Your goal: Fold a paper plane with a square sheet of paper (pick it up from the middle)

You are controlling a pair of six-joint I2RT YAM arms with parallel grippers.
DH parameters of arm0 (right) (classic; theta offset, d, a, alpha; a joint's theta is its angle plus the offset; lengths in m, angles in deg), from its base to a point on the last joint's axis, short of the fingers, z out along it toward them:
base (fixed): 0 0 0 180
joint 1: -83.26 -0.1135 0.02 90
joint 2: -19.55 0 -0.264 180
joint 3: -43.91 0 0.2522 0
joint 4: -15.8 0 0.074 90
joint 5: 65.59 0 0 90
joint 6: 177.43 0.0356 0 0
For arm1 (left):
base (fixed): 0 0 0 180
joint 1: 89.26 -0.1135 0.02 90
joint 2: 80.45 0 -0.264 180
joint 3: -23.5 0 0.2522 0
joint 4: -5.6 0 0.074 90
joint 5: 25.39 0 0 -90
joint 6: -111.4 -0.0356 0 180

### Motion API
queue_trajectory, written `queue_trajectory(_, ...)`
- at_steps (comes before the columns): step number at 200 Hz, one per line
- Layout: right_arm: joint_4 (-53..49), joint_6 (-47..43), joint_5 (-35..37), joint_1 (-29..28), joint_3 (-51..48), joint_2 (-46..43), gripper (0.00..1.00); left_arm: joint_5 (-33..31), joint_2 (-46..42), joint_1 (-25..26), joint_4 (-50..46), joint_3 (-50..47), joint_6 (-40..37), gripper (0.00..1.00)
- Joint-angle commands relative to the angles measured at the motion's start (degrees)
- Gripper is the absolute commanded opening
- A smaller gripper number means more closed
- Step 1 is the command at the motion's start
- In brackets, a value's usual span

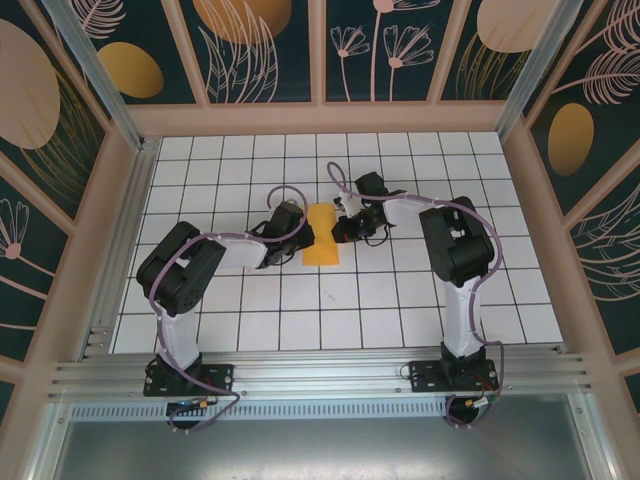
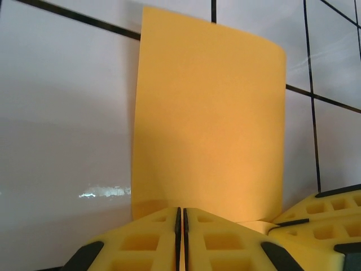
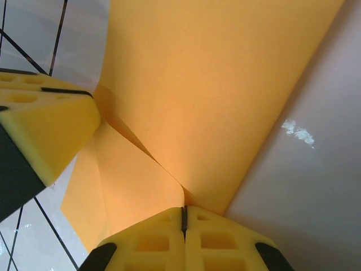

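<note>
The square sheet of paper [image 1: 321, 240] is orange and lies folded over into a narrow rectangle, not a pointed dart, in the middle of the tiled table. My left gripper [image 1: 303, 235] meets its left edge and my right gripper [image 1: 342, 228] its right edge. In the left wrist view the sheet [image 2: 208, 113] stretches away from the slightly open left gripper [image 2: 180, 212], with a thin strip of paper between its pads. In the right wrist view a raised fold of the sheet [image 3: 214, 84] runs into the shut right gripper [image 3: 183, 210].
The white grid table [image 1: 400, 300] is ringed by a low wooden wall [image 1: 330, 118], with a metal rail along the near edge [image 1: 320, 375]. The right arm's fingers [image 2: 321, 217] show at the left wrist view's lower right, close beside the paper.
</note>
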Motion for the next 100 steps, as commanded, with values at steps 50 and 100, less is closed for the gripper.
queue_trajectory(50,-2.0,0.2,4.7,-0.7,-0.9,1.2,0.0,-1.6,1.0,-0.3,-1.1,2.8,-1.3,0.14)
queue_trajectory(100,-2.1,0.2,4.6,-0.6,-0.8,1.0,0.0,-1.0,3.5,-0.4,0.3,0.3,-0.9,0.13)
